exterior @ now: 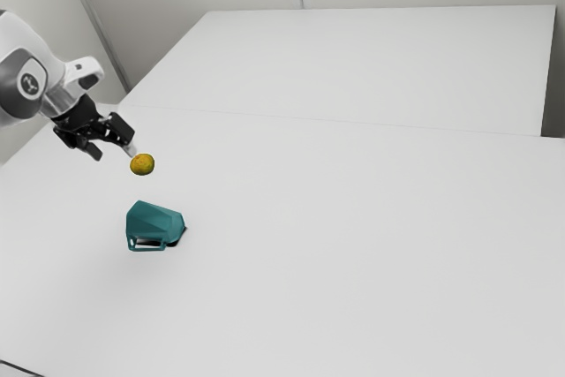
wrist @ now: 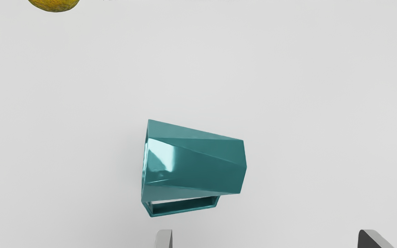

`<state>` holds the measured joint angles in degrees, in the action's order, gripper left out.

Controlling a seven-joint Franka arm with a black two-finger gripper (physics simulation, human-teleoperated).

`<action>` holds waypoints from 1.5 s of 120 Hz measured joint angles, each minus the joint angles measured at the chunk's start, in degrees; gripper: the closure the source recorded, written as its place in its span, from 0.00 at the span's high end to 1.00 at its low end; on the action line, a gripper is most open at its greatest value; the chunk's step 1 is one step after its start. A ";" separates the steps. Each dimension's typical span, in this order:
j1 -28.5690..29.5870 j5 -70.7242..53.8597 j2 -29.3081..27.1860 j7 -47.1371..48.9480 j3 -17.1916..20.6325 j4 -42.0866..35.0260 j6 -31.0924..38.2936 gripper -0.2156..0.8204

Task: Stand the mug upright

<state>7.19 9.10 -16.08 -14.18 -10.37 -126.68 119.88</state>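
A teal faceted mug [exterior: 154, 223] lies on its side on the white table in the exterior view, its handle toward that view's bottom edge. My gripper [exterior: 115, 140] hangs above the table at the exterior view's left, apart from the mug. In the wrist view the mug [wrist: 195, 162] shows its side wall, with the handle on the side nearer my fingertips. The gripper [wrist: 265, 237] is open there, fingers wide apart with nothing between them. The inside of the mug is hidden.
A yellow-orange round fruit [exterior: 142, 164] is near my fingers in the exterior view, on the mug's far side. The white table [exterior: 353, 245] spreads under everything, with a pale panel [exterior: 380, 68] beyond it. The table's dark edge [exterior: 21, 368] crosses the bottom left corner.
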 joint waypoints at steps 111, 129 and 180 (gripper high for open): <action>-4.41 38.24 -5.31 -49.99 -25.72 -20.88 9.04 0.77; -5.13 37.73 -1.88 -56.98 -27.33 -20.43 9.49 0.77; -4.96 38.69 8.64 -70.97 -27.31 -15.41 10.85 0.76</action>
<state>2.23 47.79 -7.44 -85.16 -37.69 -142.09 130.73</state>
